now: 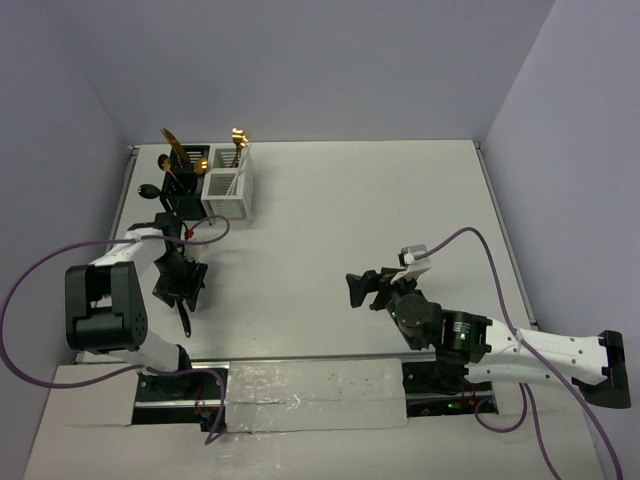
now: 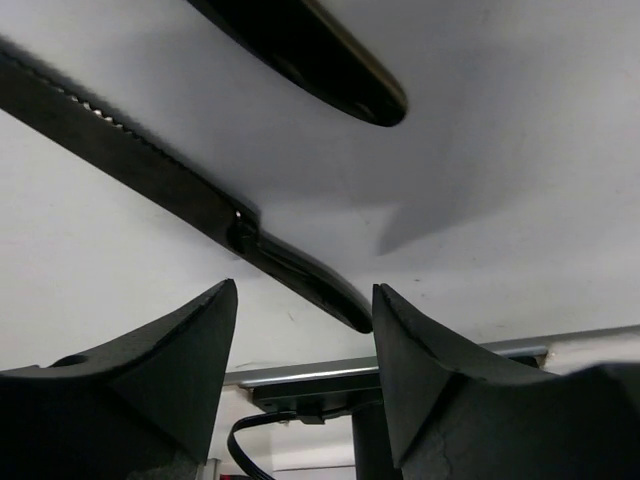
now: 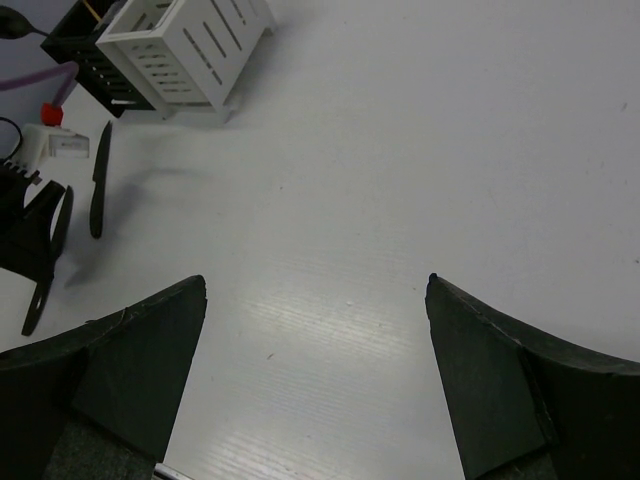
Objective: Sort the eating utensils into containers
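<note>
Top: black knife (image 1: 186, 318) lies flat at 7 o'clock from the containers (image 1: 228, 207), under my left gripper (image 1: 180, 288). Left wrist: jaws open, empty, straddling its handle; looks light, stiff, slick, so pinch there. Right wrist: right gripper (image 3: 317, 283) agape, empty.

From high up and behind both arms, looking down on the whole worktop (image 1: 380, 220), far away. From the left wrist, very low and very close, peeking out between the left fingers (image 2: 150, 390), facing back to the metal rail (image 2: 420, 362) at the near edge. From the right wrist, a bit higher, looking between the right fingers (image 3: 520, 380) across the worktop to the white caddy (image 3: 190, 50) in the far left corner. Same caddy and same bare middle also seen from up high.
</note>
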### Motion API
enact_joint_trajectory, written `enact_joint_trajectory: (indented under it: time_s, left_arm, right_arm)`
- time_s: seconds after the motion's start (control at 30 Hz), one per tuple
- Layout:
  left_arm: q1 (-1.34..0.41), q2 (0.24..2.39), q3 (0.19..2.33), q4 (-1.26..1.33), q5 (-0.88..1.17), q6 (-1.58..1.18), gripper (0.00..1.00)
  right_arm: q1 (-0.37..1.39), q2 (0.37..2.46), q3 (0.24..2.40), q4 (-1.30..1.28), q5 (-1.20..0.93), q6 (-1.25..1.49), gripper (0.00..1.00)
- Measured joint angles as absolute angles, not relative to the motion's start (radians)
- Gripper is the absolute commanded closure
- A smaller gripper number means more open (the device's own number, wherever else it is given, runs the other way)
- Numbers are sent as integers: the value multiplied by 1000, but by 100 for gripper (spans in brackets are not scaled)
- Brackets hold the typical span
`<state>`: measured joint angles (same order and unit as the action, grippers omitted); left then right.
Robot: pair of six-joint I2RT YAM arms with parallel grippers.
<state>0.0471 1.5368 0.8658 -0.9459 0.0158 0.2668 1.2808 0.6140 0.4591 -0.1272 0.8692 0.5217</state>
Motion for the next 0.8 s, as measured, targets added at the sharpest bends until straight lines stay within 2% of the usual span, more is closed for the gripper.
enact_joint_trajectory:
  time_s: [0.13,0.43,0.63,0.8]
  left_arm:
    - [47,1543,862,-920,-14,261,36]
    - [46,1615,863,-862,-58,244,48]
    - [51,1608,852,-858,-85,249,76]
    - [88,1588,831,-844,-102,275,85]
  right_arm:
    - [1280,575,438,-119,870,517,3]
    - [1280,553,432,-119,875,507,3]
    - [1280,558,432,-120,883,504,3]
    - [1280,565,432,-121,898,500,3]
